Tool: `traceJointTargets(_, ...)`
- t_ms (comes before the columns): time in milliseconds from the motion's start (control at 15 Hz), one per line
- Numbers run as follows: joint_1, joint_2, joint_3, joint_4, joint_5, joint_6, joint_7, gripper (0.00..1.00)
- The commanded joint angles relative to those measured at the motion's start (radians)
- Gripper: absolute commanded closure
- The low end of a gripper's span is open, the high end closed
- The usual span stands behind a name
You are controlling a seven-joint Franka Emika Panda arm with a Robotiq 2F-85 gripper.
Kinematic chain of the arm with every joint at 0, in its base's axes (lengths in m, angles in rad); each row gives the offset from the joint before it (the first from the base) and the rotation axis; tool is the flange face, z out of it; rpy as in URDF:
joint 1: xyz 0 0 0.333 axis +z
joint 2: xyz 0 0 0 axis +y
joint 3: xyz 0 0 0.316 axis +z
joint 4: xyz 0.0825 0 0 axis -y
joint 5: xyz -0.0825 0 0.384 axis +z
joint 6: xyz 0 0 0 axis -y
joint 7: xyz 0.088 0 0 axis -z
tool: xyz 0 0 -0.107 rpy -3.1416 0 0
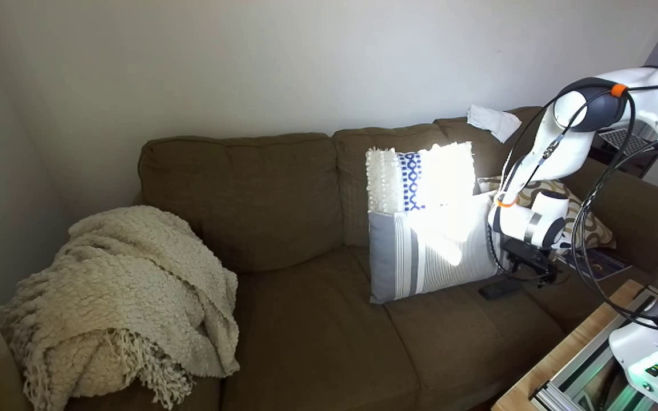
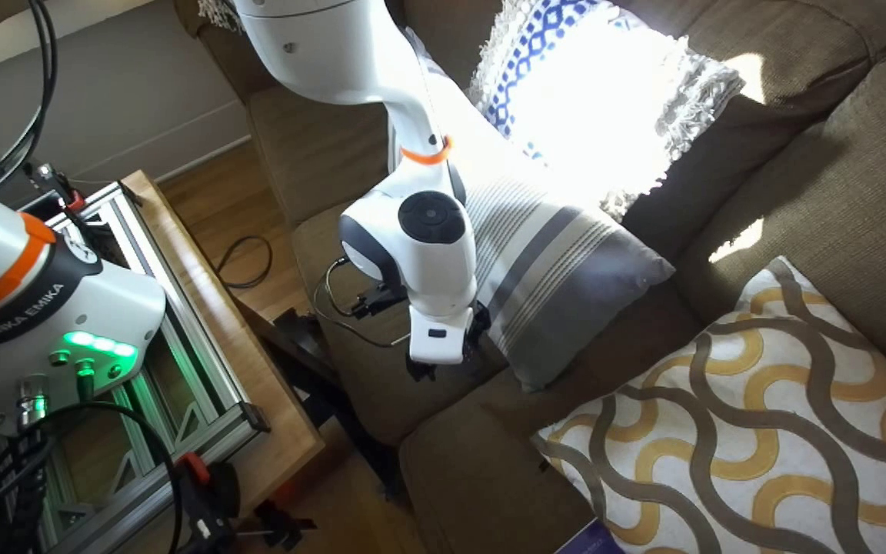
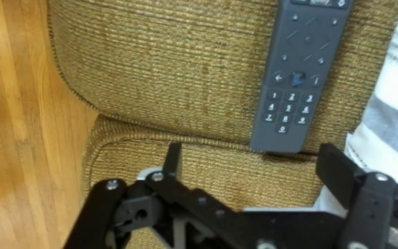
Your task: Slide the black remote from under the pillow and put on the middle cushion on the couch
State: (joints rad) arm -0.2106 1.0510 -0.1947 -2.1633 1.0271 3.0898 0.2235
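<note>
Pincer (image 3: 250, 160) is held spread wide; face up on the couch (image 3: 171, 76), the slim black remote (image 3: 297, 76) is seen, marked with pale digits and arrows.

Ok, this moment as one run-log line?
gripper: open, empty | black remote: face up on couch, one end at cushion seam, beside striped pillow

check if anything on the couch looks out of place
A white cloth lies loosely over the back of the couch, as if tossed there. The black remote has one end at a cushion seam, an odd spot. No spill shows.
</note>
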Motion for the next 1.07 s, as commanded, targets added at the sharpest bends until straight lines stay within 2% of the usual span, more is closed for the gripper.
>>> traceJointTargets(0, -0.007, -0.120, 0.000, -0.131, 0.015, 0.046, -0.039, 0.00)
traceJointTargets(267, 0.016, -0.219, -0.026, -0.230, -0.005, 0.090, -0.053, 0.00)
traceJointTargets(467, 0.072, -0.277, -0.088, -0.295, -0.049, 0.065, -0.092, 0.00)
traceJointTargets(533, 0.084, -0.300, -0.106, -0.327, -0.117, 0.068, -0.073, 0.00)
traceJointTargets(1000, 0.198, -0.442, -0.231, -0.477, -0.352, 0.128, -0.066, 0.00)
